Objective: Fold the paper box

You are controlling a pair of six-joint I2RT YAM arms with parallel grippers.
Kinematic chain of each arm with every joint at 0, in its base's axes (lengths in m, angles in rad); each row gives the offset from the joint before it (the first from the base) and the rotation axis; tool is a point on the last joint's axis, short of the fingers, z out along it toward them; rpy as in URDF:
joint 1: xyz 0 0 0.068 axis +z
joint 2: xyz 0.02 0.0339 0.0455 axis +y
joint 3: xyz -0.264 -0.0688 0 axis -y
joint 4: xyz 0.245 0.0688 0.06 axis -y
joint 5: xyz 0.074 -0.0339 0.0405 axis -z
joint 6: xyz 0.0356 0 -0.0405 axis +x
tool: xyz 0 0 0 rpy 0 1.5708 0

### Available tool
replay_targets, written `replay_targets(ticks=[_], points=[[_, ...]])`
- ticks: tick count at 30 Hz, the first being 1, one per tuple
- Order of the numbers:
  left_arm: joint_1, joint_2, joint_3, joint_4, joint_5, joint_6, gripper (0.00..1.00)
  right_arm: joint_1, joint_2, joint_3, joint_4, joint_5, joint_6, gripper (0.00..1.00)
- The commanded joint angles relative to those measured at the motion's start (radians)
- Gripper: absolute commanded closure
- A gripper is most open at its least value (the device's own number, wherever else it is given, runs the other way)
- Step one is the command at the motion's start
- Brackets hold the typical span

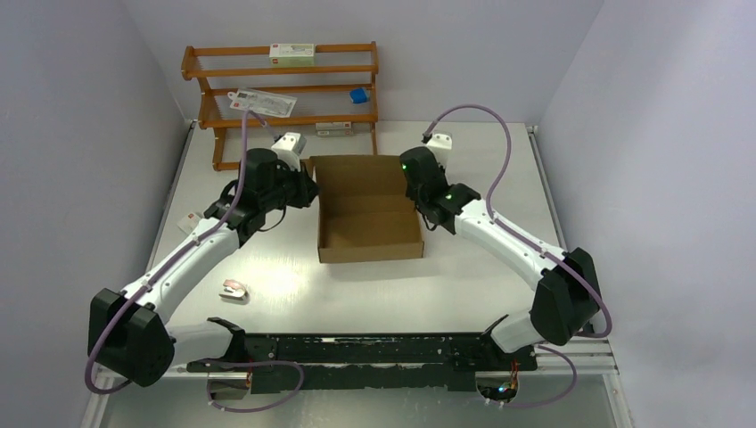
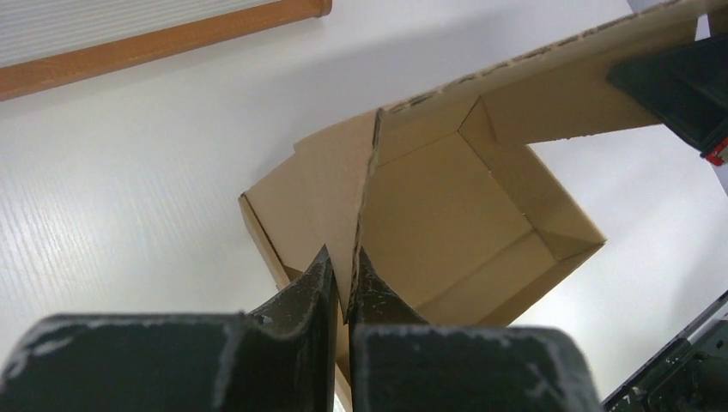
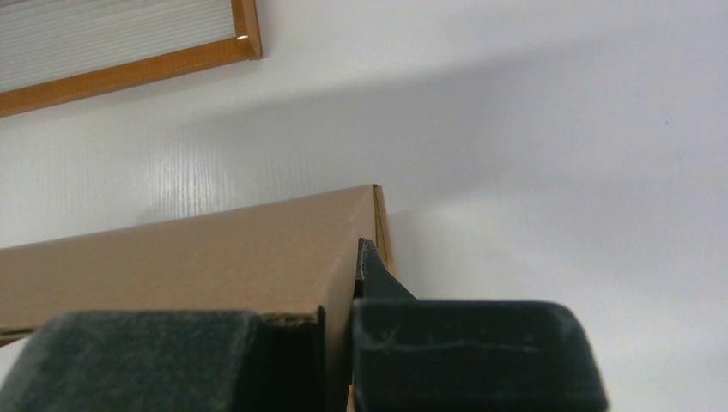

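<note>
1. Left gripper [image 2: 343,270] is pinching the left wall of the box [image 1: 370,223].
2. Right gripper [image 3: 354,283] is pinching its right wall.
3. Open side up, the box sits mid counter [image 1: 374,299], between both arms and equally near each.

Top view looks down; wrist views (very close) share the paper box [image 1: 369,209].

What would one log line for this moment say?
left gripper: shut on paper box, left side | right gripper: shut on right side | box: open-topped, on table
</note>
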Motion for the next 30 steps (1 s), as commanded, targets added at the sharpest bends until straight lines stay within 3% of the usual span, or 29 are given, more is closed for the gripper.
replay_targets(ticks=[1, 7, 12, 19, 25, 30], points=[[-0.055, -0.034, -0.064, 0.057, 0.085, -0.067, 0.95, 0.089, -0.032, -0.108, 0.132, -0.067, 0.032, 1.00], [-0.074, -0.101, -0.145, 0.060, 0.069, -0.088, 0.91, 0.149, -0.100, -0.216, 0.192, -0.017, 0.006, 1.00], [-0.089, -0.173, -0.243, 0.078, 0.073, -0.119, 0.87, 0.170, -0.194, -0.322, 0.256, -0.061, 0.002, 0.81], [-0.097, -0.301, -0.288, 0.008, 0.040, -0.110, 0.74, 0.179, -0.361, -0.411, 0.264, -0.153, -0.005, 0.50], [-0.097, -0.446, -0.336, -0.035, 0.029, -0.132, 0.52, 0.178, -0.529, -0.490, 0.255, -0.252, -0.025, 0.34], [-0.097, -0.581, -0.353, -0.094, 0.001, -0.153, 0.40, 0.178, -0.630, -0.503, 0.185, -0.356, -0.037, 0.26]])
